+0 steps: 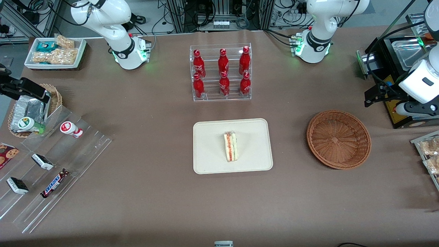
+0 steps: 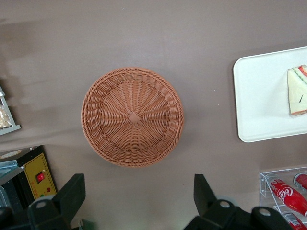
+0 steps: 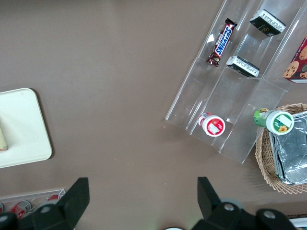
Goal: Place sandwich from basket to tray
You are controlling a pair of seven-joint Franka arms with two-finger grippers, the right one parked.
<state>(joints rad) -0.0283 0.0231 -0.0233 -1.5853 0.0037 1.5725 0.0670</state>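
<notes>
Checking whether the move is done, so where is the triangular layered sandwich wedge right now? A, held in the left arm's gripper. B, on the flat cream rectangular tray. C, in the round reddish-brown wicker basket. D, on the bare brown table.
B: the sandwich lies on the tray; the basket holds nothing, and the gripper, above the basket, is open.

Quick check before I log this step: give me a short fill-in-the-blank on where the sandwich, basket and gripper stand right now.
1. The sandwich lies on the ____.
2. The basket holds ____.
3. The gripper, high over the basket, has its fingers ____.
4. The tray lies nearer the front camera than the rack of red ____.

Missing words: tray; nothing; open; bottles
</notes>
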